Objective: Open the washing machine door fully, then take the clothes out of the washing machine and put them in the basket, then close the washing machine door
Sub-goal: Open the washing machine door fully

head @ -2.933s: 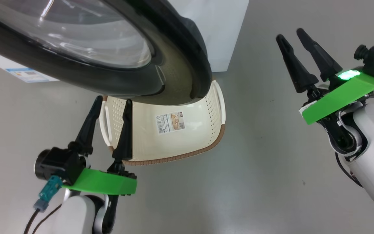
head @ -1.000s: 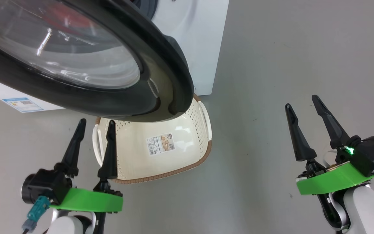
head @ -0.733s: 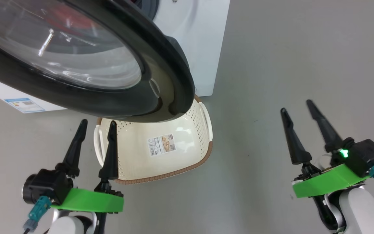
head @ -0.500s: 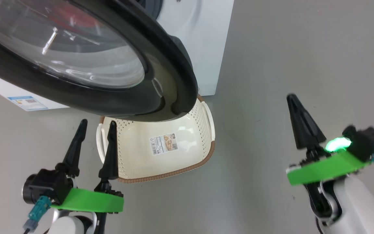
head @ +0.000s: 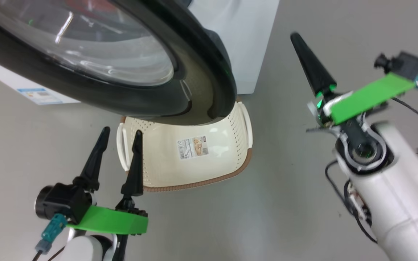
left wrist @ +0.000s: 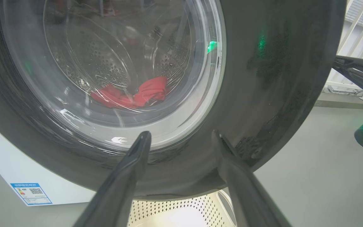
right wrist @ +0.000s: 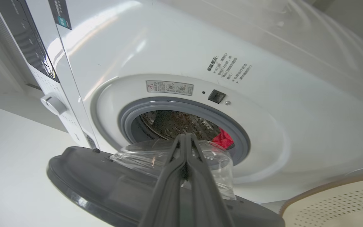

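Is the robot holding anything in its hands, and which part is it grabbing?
Nothing is held. The left gripper is open and empty; the right gripper has its fingers shut together on nothing.

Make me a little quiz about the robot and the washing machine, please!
1. True or false: the washing machine door is open.
2. The right pincer is: A open, B shut, C holding something red.
3. What colour are the clothes inside?
Key: 1 true; 2 B; 3 red.
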You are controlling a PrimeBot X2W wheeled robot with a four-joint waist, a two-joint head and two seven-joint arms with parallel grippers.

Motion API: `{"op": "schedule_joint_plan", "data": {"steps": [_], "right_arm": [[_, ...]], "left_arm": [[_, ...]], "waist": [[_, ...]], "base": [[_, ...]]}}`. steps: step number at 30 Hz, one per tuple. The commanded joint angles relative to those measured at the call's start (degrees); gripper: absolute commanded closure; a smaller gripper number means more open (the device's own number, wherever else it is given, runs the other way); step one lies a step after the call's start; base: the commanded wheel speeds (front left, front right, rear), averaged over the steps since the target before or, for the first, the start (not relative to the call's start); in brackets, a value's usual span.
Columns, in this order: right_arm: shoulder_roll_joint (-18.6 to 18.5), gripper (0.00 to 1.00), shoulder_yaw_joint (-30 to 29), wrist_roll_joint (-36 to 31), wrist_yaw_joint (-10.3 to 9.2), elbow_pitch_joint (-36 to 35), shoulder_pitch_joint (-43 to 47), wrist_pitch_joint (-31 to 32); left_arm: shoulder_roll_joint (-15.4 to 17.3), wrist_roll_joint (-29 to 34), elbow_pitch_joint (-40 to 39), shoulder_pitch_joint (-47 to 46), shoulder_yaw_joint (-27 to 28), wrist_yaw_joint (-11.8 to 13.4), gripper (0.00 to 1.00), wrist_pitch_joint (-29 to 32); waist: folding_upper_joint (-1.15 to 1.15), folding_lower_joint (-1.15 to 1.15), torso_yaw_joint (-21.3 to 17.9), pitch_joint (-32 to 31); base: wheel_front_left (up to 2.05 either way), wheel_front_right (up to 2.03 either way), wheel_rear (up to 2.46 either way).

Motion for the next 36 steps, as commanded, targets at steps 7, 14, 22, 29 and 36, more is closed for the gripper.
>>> {"op": "schedule_joint_plan", "data": {"steps": [7, 14, 22, 29, 36], "right_arm": [[1.85, 1.00, -5.17, 22.41, 0.03, 5.58, -9.44, 22.42], [1.03, 1.00, -4.55, 28.79, 0.03, 14.64, -17.15, 35.86], [-0.16, 1.00, -1.18, 29.46, 0.03, 20.81, -24.57, 46.03], [0.68, 1.00, 0.63, 27.88, 0.03, 20.52, -26.85, 49.87], [1.63, 1.00, 3.06, 24.39, 0.03, 17.43, -25.37, 51.98]], "left_arm": [[0.96, -1.17, -1.59, -2.29, 0.08, 0.42, 0.00, -0.28], [0.96, -1.82, -1.61, -2.86, -0.71, 0.58, 0.00, -0.28], [0.96, -2.46, -1.58, -3.77, -1.79, 0.91, 0.00, -0.28], [0.96, -3.00, -1.47, -4.16, -2.47, 1.21, 0.00, -0.28], [0.96, -3.38, -1.54, -4.11, -1.78, 1.07, 0.00, -0.28]], "waist": [[0.00, 0.00, 2.76, 2.66], [0.00, 0.00, 3.73, 3.79], [0.00, 0.00, 4.69, 5.46], [0.00, 0.00, 5.33, 6.23], [0.00, 0.00, 5.56, 5.47]], "base": [[0.00, 0.00, 0.00], [0.00, 0.00, 0.00], [0.00, 0.00, 0.00], [0.00, 0.00, 0.00], [0.00, 0.00, 0.00]]}}
